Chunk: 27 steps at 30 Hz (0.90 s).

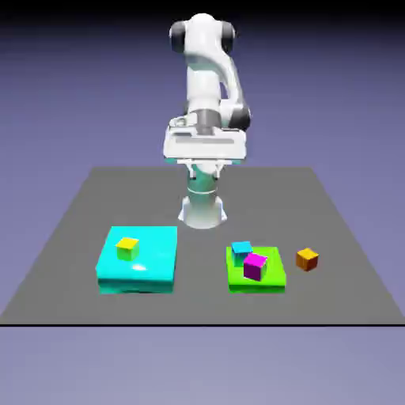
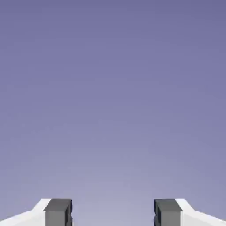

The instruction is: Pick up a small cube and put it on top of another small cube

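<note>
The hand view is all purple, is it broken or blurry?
Not broken: the hand view is sharp, its grey fingertips crisp, wide apart, and the hand simply faces the plain backdrop, paler lower down. The exterior view is evenly lit; the cyan block shows a small bright glint, and shadows are barely visible.

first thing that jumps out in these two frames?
The white arm standing tall near the table's middle, with the bright blocks in front of it: a big cyan slab on the exterior view's left carrying a yellow cube, and a green slab on the right carrying a magenta cube and a teal one. The small orange cube sits alone on the grey table right of the green slab. In the hand view, the claw is open on empty backdrop.
</note>
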Each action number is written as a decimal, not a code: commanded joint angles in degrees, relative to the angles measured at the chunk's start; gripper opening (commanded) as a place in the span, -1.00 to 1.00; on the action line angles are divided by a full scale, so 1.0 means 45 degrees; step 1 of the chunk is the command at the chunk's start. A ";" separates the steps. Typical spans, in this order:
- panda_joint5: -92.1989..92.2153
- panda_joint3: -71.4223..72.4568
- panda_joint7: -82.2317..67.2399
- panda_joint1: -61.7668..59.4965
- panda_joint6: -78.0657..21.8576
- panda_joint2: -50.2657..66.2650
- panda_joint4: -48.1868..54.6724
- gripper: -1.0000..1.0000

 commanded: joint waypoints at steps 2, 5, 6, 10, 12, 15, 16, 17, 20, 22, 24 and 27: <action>0.0087 0.0923 0.0934 -0.0388 -0.0411 -0.0211 0.0284 0.00; 0.0216 0.2308 0.2335 -0.0970 -0.1026 -0.0526 0.0710 0.00; 0.0260 0.2769 0.2802 -0.1164 -0.1231 -0.0631 0.0852 0.00; 0.0433 0.4615 0.4669 -0.1940 -0.2052 -0.1052 0.1420 0.00; 0.0519 0.5538 0.5603 -0.2328 -0.2462 -0.1263 0.1704 0.00; 0.0649 0.6922 0.7004 -0.2910 -0.3077 -0.1578 0.2130 0.00; 0.0692 0.7384 0.7470 -0.3104 -0.3283 -0.1684 0.2272 0.00; 0.0735 0.7845 0.7937 -0.3297 -0.3488 -0.1789 0.2414 0.00; 0.0865 0.9229 0.9338 -0.3879 -0.4103 -0.2105 0.2840 0.00; 0.0952 1.0152 1.0272 -0.4267 -0.4513 -0.2315 0.3124 0.00; 0.1038 1.1075 1.1205 -0.4655 -0.4924 -0.2525 0.3408 0.00; 0.1168 1.2459 1.2606 -0.5237 -0.5539 -0.2841 0.3834 0.00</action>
